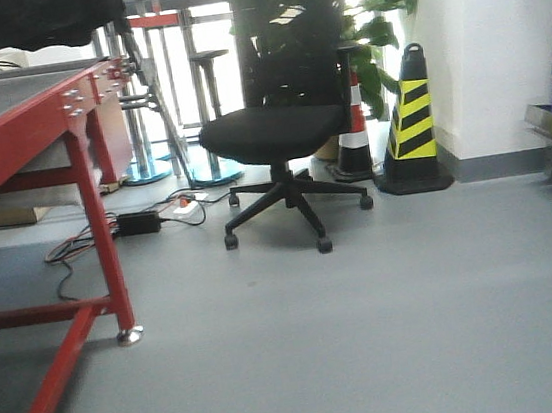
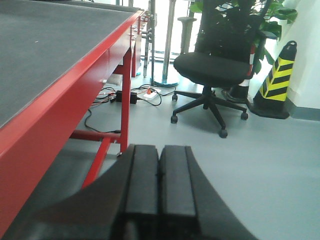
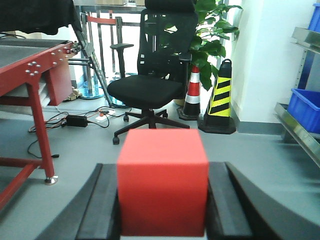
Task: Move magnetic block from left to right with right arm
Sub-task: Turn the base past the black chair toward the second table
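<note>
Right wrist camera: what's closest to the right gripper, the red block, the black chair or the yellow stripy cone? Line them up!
1. The red block, clamped in the right gripper.
2. The black chair, in the middle, behind the block.
3. The yellow stripy cone, farther back on the right.

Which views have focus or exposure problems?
Right wrist view: magnetic block fills the near field with soft edges, while the background is sharp. Left wrist view: shut left tool is dark and slightly blurred. Front view: windows blown out, office chair backlit, nearly a silhouette.
</note>
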Tool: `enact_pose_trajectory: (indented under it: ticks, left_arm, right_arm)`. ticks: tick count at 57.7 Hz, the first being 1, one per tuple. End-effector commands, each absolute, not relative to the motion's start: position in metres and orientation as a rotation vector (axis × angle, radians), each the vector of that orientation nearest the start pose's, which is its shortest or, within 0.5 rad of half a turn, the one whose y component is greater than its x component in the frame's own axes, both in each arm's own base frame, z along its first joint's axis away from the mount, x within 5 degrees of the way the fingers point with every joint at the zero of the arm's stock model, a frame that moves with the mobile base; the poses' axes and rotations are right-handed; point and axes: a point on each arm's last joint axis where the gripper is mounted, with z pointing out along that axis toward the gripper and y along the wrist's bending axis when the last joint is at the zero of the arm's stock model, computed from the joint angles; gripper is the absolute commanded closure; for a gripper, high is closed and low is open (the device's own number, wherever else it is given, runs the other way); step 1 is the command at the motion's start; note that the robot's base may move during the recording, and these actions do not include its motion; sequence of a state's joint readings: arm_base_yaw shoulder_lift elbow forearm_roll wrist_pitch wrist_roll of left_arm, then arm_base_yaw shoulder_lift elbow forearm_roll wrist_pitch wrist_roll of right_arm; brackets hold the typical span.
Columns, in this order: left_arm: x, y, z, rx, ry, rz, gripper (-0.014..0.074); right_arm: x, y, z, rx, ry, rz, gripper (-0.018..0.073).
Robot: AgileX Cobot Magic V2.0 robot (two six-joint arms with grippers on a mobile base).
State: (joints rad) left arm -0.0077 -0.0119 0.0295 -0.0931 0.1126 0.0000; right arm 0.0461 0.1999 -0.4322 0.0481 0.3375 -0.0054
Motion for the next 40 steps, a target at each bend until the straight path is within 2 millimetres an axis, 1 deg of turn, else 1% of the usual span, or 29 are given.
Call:
enact_pose_trajectory:
  ticks: [1, 40]
  left_arm:
    - [0.0564, -0.0011, 0.1980, -0.065, 1.530, -0.095, 0.0722]
    - [0.0564, -0.0011, 0.1980, -0.065, 1.530, -0.095, 0.0722]
  right_arm:
    - [0.0524, 0.0031, 0.3311, -0.015, 1.480, 0.066, 0.0277]
    - [0.0524, 0.0031, 0.3311, -0.015, 1.480, 0.066, 0.0277]
